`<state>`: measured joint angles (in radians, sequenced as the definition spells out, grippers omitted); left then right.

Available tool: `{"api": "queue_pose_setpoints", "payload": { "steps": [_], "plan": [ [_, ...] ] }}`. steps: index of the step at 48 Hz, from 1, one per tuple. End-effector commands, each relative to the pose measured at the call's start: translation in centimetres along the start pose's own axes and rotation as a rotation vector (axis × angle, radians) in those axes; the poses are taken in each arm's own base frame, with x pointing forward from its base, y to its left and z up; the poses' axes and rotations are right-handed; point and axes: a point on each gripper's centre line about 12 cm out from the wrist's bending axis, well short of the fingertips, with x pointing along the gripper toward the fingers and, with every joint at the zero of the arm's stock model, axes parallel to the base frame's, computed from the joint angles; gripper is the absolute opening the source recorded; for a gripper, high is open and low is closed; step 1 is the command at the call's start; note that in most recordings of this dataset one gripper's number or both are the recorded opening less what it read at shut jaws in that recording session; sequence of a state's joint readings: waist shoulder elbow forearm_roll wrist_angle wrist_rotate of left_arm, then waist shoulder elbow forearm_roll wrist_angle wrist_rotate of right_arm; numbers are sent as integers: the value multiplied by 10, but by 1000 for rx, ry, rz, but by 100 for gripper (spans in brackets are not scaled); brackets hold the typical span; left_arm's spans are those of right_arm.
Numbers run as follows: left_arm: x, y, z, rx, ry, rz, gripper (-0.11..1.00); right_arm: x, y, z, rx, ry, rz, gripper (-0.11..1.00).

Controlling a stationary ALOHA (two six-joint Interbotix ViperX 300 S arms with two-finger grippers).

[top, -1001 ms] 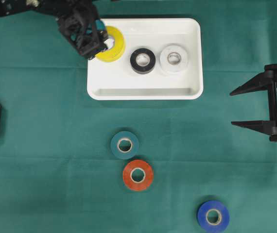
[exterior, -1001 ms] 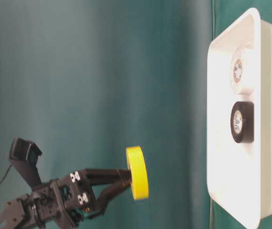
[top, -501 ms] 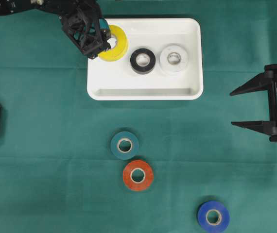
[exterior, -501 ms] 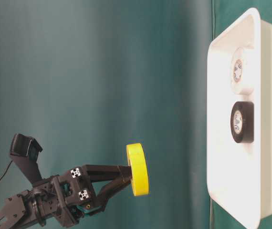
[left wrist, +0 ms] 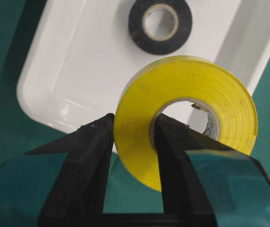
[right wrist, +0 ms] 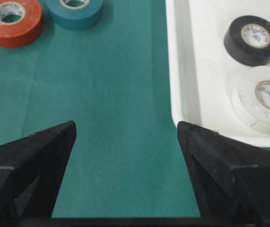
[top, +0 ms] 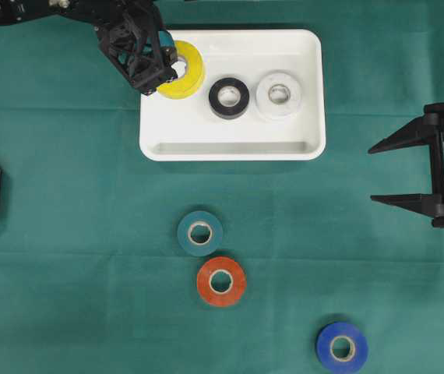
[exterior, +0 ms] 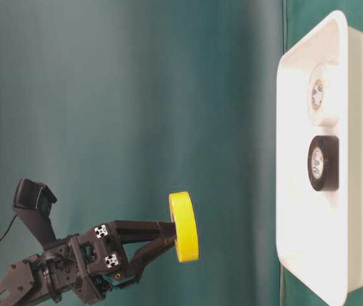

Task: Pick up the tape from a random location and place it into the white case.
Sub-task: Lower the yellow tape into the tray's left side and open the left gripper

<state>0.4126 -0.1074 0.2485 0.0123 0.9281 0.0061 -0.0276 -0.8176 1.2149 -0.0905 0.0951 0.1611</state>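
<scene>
A yellow tape roll point(top: 188, 75) hangs over the far left corner of the white case point(top: 230, 153). My left gripper point(top: 170, 68) is shut on it, one finger through the core and one outside the roll wall point(left wrist: 134, 125). In the table-level view the yellow tape point(exterior: 185, 226) is held clear of the case point(exterior: 309, 38), not touching it. A black tape roll point(top: 229, 97) and a white tape roll point(top: 278, 94) lie flat inside the case. At the right edge of the table my right gripper point(top: 378, 173) stands open with nothing in it.
A teal roll point(top: 199, 232), an orange roll point(top: 221, 280) and a blue roll point(top: 341, 347) lie flat on the green cloth in front of the case. In the right wrist view the case's rim point(right wrist: 182, 71) is just beyond the right finger.
My left gripper has carried the yellow tape slightly further over the case's corner, with little motion in the last half second. The right arm has not moved.
</scene>
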Motion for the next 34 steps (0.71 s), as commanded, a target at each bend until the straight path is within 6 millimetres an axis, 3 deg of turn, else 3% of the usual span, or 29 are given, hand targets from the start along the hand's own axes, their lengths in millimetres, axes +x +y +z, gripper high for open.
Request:
{"api": "queue_pose_setpoints", "payload": {
  "steps": [1,10,18,34],
  "plan": [
    [-15,0,5,0,-46,1,21,-1,1,11,-2,-29,4,86],
    [-13,0,3,-1,-41,2,21,-1,1,11,-2,-29,4,86],
    [7,6,-5,-15,-24,9,21,0,1,12,-2,-29,4,86],
    [84,19,-38,-44,16,23,21,0,1,12,-2,-29,4,86]
  ]
}}
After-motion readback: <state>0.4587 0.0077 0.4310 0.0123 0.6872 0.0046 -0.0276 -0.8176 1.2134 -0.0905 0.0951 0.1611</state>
